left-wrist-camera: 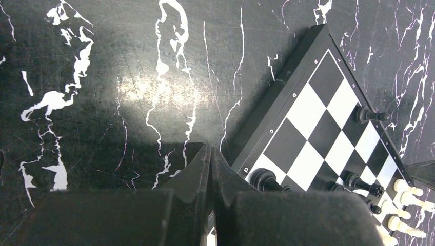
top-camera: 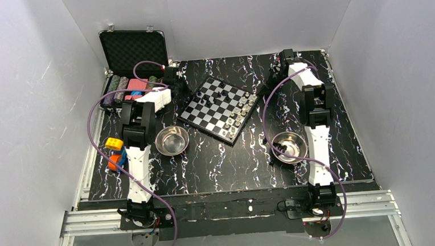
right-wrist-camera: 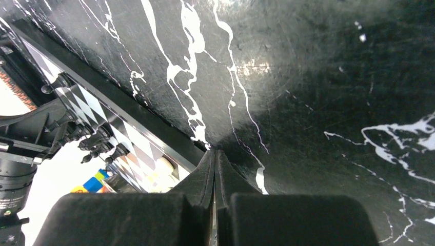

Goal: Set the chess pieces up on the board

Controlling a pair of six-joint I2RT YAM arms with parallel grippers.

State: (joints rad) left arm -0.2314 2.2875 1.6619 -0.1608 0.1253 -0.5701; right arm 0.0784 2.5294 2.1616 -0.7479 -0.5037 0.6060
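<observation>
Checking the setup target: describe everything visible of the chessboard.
The board is a small flat square of glossy black and white checks inside a thin black rim. It lies flat on the black marbled table, turned diagonally, in the far middle. Black chess pieces and pale chess pieces stand on its squares.

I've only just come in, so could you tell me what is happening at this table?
The board is being pushed at its edges to turn it right now. The left gripper and right gripper are shut and empty, above the table on either side of the board. Black and white chess pieces stand on it, mostly bunched toward one side.
</observation>
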